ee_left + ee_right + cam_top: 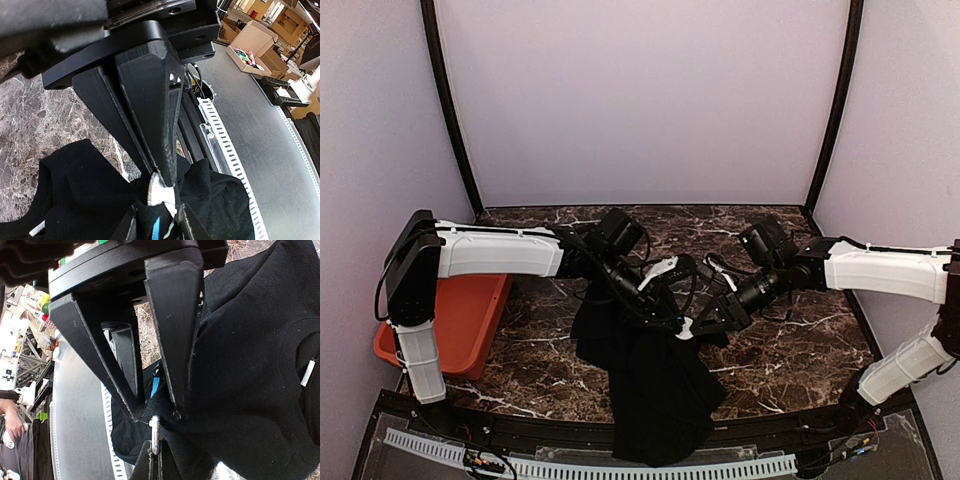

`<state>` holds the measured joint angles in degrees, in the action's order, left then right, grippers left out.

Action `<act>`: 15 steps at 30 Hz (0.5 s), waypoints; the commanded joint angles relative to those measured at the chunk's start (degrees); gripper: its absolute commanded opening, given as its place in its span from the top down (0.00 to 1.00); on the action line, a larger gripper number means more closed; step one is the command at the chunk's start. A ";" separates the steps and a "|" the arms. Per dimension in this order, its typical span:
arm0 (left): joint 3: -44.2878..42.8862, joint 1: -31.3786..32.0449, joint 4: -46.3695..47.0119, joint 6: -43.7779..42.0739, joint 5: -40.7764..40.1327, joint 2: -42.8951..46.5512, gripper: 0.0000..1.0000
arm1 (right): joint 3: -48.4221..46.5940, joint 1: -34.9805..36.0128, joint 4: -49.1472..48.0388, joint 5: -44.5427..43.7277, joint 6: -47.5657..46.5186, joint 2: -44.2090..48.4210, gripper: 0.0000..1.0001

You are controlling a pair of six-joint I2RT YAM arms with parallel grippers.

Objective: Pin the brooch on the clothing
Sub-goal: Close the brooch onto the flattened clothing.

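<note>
The black clothing lies bunched on the marble table, its lower part hanging over the front edge. My right gripper is shut on the brooch, a small silvery-white disc pressed against a raised fold of cloth. The right wrist view shows the brooch edge-on between the right fingers. My left gripper meets it tip to tip and is part open around that fold. A blue bit of print shows between the left fingers. The pin itself is hidden.
An orange tray sits at the left under the left arm. A white slotted rail runs along the table's front edge. A white label shows at the shirt's neck. Bare marble lies to the right.
</note>
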<state>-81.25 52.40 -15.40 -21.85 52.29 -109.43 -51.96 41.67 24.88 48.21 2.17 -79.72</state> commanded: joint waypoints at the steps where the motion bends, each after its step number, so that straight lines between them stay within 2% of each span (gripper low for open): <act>1: -0.31 0.50 -1.43 0.06 -0.42 0.80 0.74 | -1.21 0.19 -1.64 1.08 -0.33 -0.10 1.00; 15: -0.22 0.56 0.55 1.88 -0.70 0.43 0.74 | -1.26 0.17 -1.99 1.43 0.08 -1.08 1.00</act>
<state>-81.25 52.40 -15.03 -21.04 51.55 -109.43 -51.96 41.67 24.86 48.23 2.24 -80.09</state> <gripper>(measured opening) 0.264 0.009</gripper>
